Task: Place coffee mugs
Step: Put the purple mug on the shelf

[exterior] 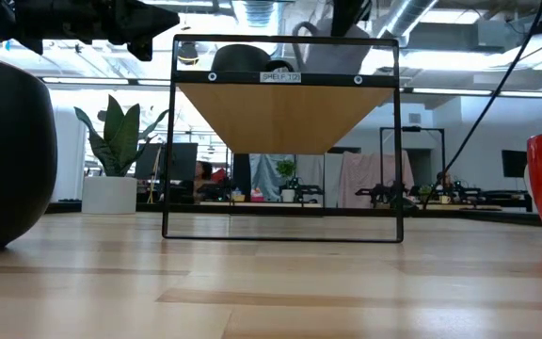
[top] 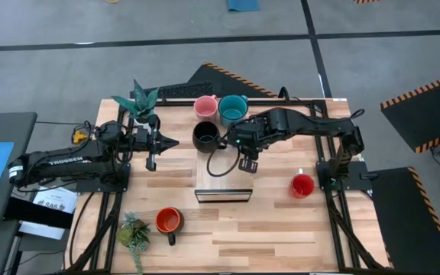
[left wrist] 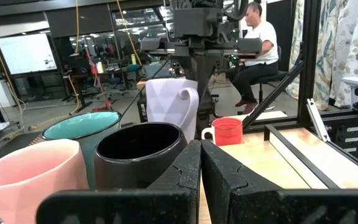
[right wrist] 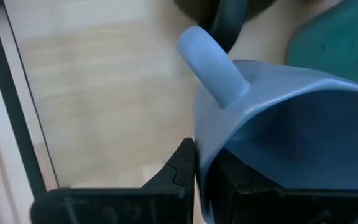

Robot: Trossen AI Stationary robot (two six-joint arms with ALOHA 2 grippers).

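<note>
My right gripper (top: pixel 247 162) is shut on the pale blue mug (left wrist: pixel 166 106), over the right part of the small wooden shelf (top: pixel 224 183). The high view hides the mug under the gripper. The black mug (top: pixel 206 135), pink mug (top: pixel 205 106) and teal mug (top: pixel 231 109) stand together on the shelf. The red mug (top: pixel 302 185) stands to the shelf's right, and the orange mug (top: pixel 168 221) stands near the table's near left. My left gripper (top: pixel 173 142) is shut, holds nothing, and points at the black mug from the left. My right gripper (right wrist: pixel 199 162) pinches the pale blue mug's rim (right wrist: pixel 204 140) close to the handle (right wrist: pixel 210 65), one finger (right wrist: pixel 182 165) outside the wall and one (right wrist: pixel 235 177) inside. The fingers come from above, pointing down. The mug hangs tilted below them; its base is hidden.
Two small potted plants stand at the table's left, one at the far side (top: pixel 140 103) and one at the near corner (top: pixel 134 231). The shelf's black frame (exterior: pixel 285 141) rises mid-table. A person sits in the room beyond (left wrist: pixel 260 50). Bare wood lies along the near edge.
</note>
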